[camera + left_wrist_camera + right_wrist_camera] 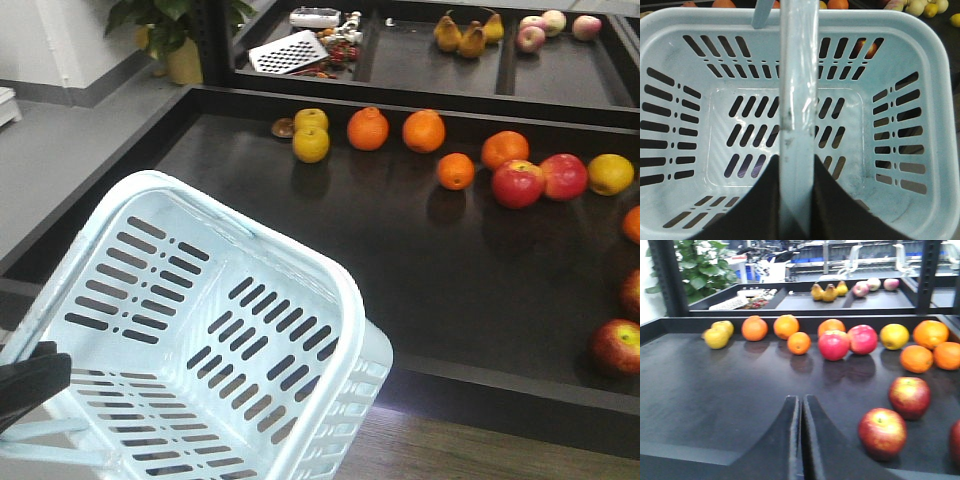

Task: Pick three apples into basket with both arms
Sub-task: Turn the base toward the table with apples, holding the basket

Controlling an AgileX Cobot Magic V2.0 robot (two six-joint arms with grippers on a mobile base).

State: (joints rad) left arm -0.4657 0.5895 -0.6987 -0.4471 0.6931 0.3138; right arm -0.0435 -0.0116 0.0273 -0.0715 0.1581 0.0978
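Left tool (pixel 796 162): clamped on basket (pixel 335 275) handle (pixel 799 75)
Right tool (pixel 800 407): closed, over surface (pixel 715 385) near edge
Basket position: tilted, near left
Apples (pixel 882 432): near right on surface

A black, rimmed worktop (pixel 300 230) carries loose fruit: two yellow apples (pixel 310 135) back left, oranges (pixel 423 130) along the back, two bright red apples (pixel 517 183) beside them, and dark red apples (pixel 617 346) near the right edge.

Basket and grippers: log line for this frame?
left gripper: shut on basket handle | basket: empty | right gripper: shut, empty | dark red apples: on tray
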